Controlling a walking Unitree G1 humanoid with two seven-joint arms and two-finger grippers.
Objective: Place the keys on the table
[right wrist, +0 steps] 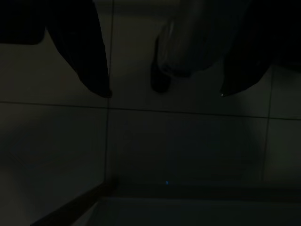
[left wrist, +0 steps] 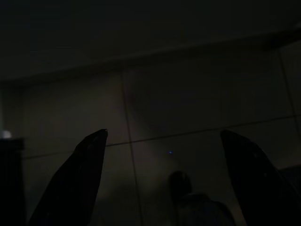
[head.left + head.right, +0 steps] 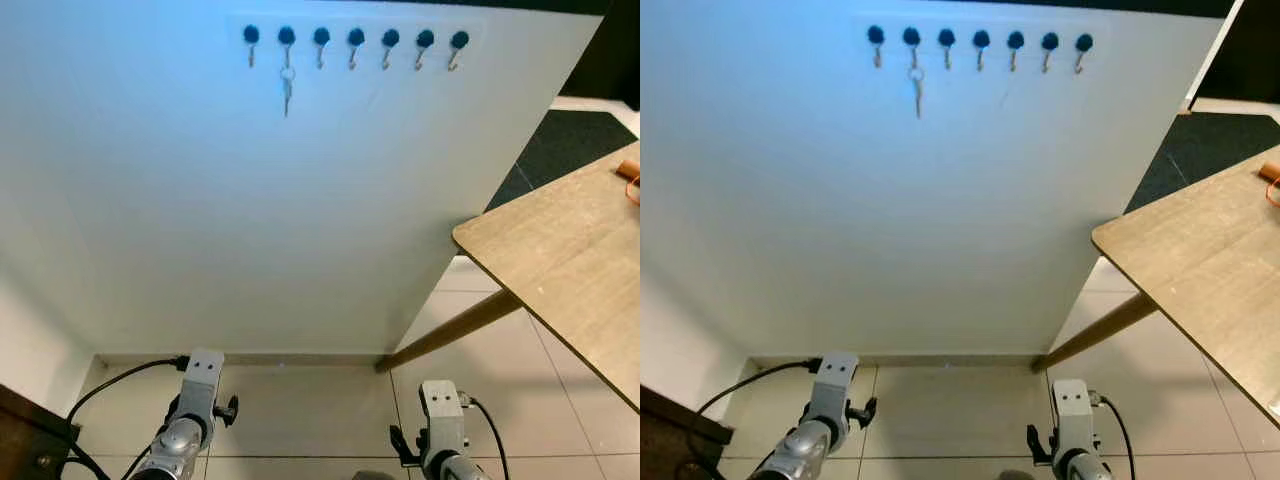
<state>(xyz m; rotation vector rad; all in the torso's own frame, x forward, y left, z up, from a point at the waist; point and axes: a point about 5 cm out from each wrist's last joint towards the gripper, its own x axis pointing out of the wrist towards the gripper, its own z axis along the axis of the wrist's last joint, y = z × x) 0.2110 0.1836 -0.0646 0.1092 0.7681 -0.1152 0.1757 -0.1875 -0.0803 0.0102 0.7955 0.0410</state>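
A silver key (image 3: 287,92) on a ring hangs from the second hook of a row of dark-knobbed hooks (image 3: 355,40) high on the white wall. The wooden table (image 3: 580,260) juts in from the right. Both silver arms hang low at the picture's bottom, the left arm (image 3: 190,420) and the right arm (image 3: 438,425), far below the key. In the dark left wrist view my left gripper (image 2: 164,174) stands open over floor tiles. In the right wrist view my right gripper (image 1: 164,89) is open too, nothing between the fingers.
An orange object (image 3: 630,178) lies at the table's far right edge. A slanted table leg (image 3: 450,332) meets the tiled floor near the wall. A dark wooden piece of furniture (image 3: 25,440) sits at the lower left. A dark mat (image 3: 570,140) lies beyond the wall's edge.
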